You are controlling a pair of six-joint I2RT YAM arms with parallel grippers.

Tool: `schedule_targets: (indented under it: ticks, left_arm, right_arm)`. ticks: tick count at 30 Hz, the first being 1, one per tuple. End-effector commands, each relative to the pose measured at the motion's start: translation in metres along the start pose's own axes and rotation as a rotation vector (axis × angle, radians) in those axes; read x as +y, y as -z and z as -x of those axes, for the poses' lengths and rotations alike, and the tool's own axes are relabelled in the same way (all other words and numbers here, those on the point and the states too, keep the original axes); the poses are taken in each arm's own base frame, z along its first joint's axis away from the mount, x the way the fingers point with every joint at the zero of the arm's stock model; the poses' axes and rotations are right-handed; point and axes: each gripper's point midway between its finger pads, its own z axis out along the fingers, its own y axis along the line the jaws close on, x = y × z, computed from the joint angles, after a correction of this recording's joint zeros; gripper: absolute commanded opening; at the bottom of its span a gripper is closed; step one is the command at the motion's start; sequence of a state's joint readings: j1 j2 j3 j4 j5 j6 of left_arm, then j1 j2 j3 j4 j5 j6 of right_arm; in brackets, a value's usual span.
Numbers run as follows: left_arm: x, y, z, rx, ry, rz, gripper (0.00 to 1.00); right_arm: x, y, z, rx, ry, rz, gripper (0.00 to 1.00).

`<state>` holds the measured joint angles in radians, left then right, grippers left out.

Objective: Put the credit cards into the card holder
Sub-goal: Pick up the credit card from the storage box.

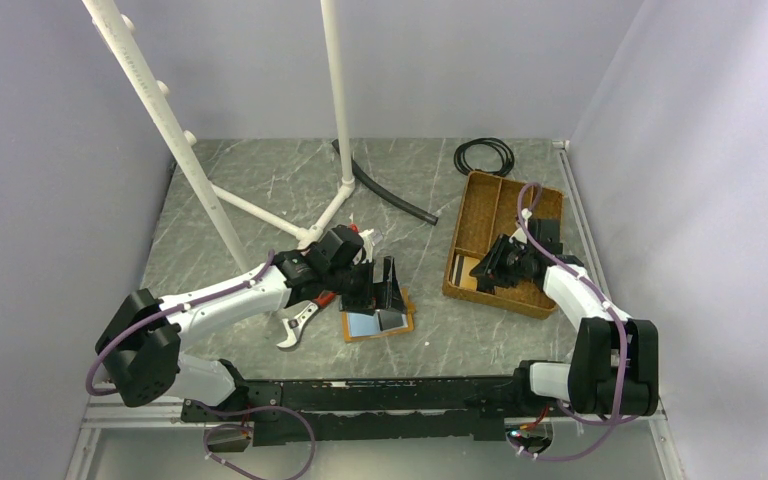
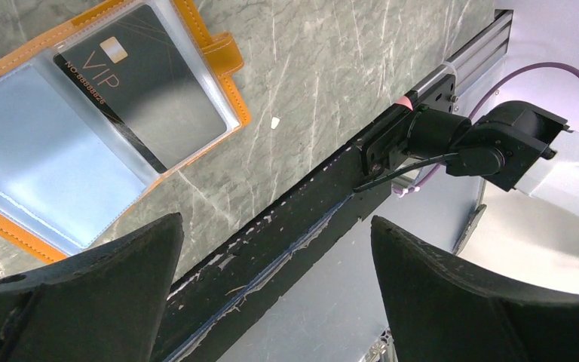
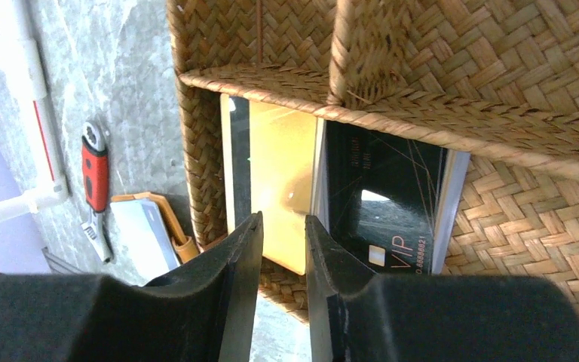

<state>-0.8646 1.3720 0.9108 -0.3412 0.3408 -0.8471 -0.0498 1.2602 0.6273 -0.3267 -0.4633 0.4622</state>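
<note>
The card holder [image 1: 378,322] lies open on the table, orange-tan with bluish clear sleeves. In the left wrist view the card holder [image 2: 38,166] has a black VIP card [image 2: 147,83] in one sleeve. My left gripper [image 1: 380,290] hovers just above it, and in its own view the left gripper [image 2: 275,226] has its jaws wide open and empty. My right gripper [image 1: 482,270] is over the tray's near-left compartment. In its own view the right gripper [image 3: 283,226] is narrowly open with nothing between the fingers, above a gold-looking card [image 3: 279,173] and a black VIP card [image 3: 384,204].
The brown woven divided tray [image 1: 505,195] stands at the right, its woven wall [image 3: 497,136] close behind the cards. A red-handled tool [image 1: 300,320] lies left of the holder. A white pipe stand [image 1: 345,190], a black hose [image 1: 390,197] and a cable coil [image 1: 483,155] are at the back.
</note>
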Motion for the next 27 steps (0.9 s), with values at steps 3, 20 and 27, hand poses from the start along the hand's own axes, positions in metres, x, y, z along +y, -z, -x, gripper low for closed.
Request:
schedule_targets:
  ticks: [3, 20, 27]
  left_arm:
    - [-0.014, 0.003, 0.011, -0.03, -0.032, -0.045, 0.99]
    - [-0.013, 0.002, 0.01, -0.029, -0.029, -0.047, 0.99]
    - [-0.013, 0.004, 0.01, -0.031, -0.03, -0.045, 1.0]
  right_arm:
    - [0.023, 0.003, 0.016, -0.041, 0.05, 0.095, 0.28]
    - [0.007, -0.006, 0.015, -0.035, 0.026, 0.005, 0.32]
    - [0.018, -0.005, 0.018, -0.046, 0.051, 0.022, 0.31]
